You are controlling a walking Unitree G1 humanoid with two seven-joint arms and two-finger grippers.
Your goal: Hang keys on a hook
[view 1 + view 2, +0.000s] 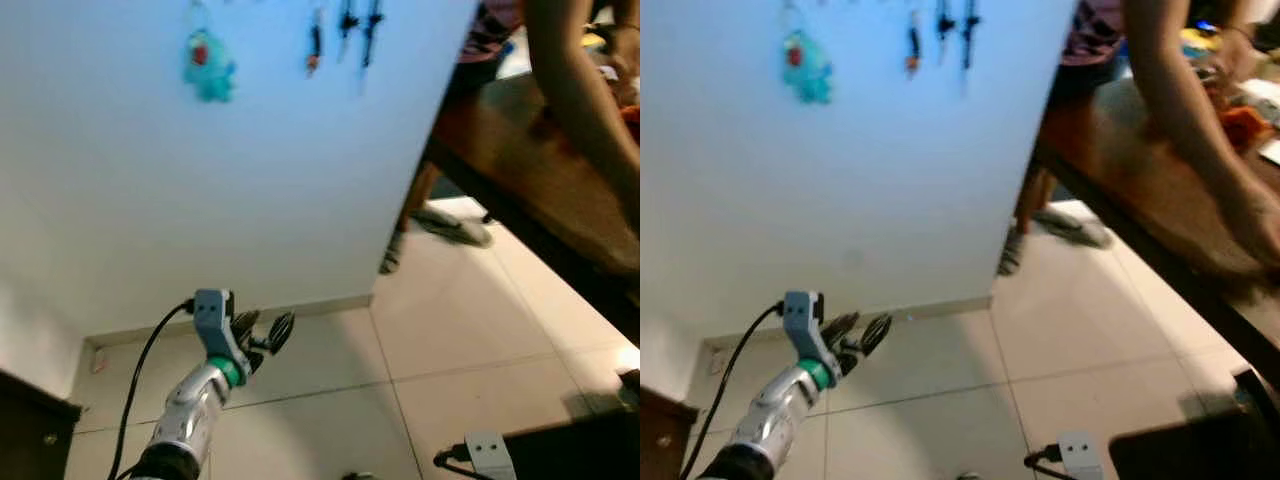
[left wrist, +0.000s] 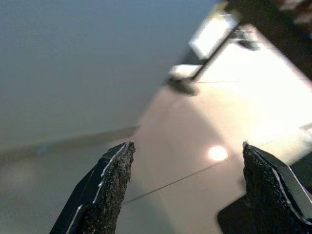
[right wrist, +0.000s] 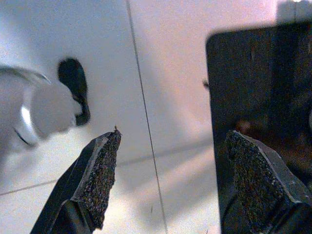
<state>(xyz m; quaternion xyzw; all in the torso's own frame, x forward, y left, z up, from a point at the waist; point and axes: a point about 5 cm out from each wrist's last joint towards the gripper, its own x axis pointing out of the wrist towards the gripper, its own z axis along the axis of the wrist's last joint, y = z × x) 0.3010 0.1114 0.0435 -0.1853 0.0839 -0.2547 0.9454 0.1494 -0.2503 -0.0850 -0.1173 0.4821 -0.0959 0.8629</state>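
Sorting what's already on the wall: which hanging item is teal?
The teal plush charm, hanging farthest to the robot's left; the dark slim hanging items to its right are black or reddish.

The robot's left arm (image 1: 190,415) is a silver, ribbed metal tube with a green ring at the wrist. Above the ring sits a grey-blue block with two small dark holes. A black cable (image 1: 150,350) loops from that block back along the arm. The left jaws (image 1: 268,332) have two long black fingers (image 2: 109,190) with rough, grainy pads and thin pale edges. The right jaws (image 3: 170,185) have the same black, coarse-textured fingers (image 3: 100,178).
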